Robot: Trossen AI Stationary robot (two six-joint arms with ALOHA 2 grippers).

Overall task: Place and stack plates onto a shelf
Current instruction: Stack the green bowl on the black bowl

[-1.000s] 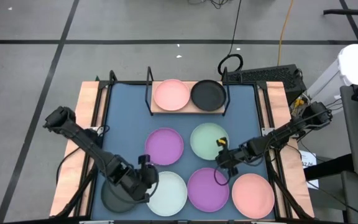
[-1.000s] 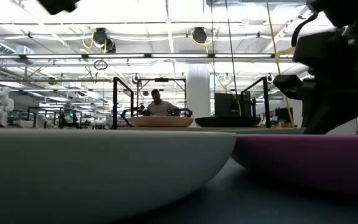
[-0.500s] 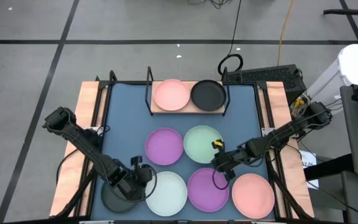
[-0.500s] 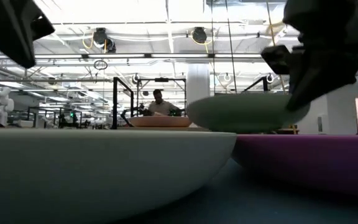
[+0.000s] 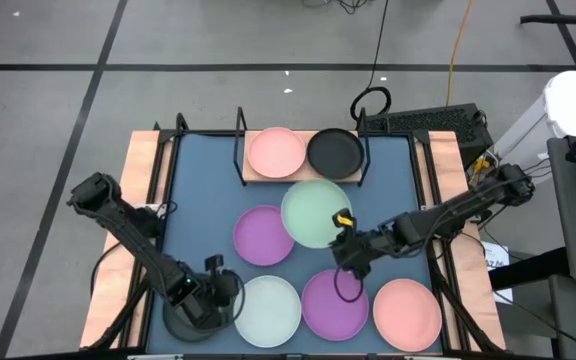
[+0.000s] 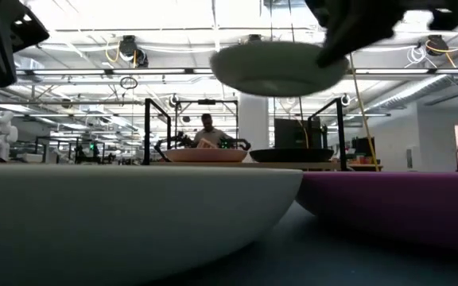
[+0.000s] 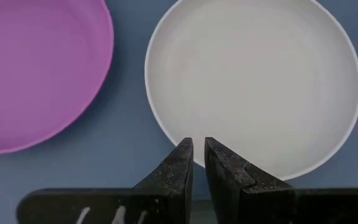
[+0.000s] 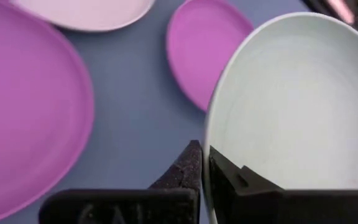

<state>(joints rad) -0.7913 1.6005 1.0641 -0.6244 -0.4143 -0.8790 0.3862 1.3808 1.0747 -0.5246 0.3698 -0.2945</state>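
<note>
While the right gripper [image 5: 342, 237] is pinching the rim of the pale green plate [image 5: 315, 212] and holding it in the air, we are seeing that plate hanging clear above the blue tabletop [image 5: 208, 190], near the shelf [image 5: 300, 172] at the far edge. On the shelf, a pink plate [image 5: 276, 152] and a black plate [image 5: 335, 153] are sitting side by side. The left gripper [image 7: 197, 167] is hovering above the table beside the white plate [image 7: 253, 81] by the near edge, its fingers nearly together with only a thin gap and holding nothing.

We are judging the main risk to be the one-sided rim grip: the green plate could tilt or slip as it travels. It could also clip the shelf's wire frame [image 5: 241, 140], or land off-centre and slide off the plate below.
</note>
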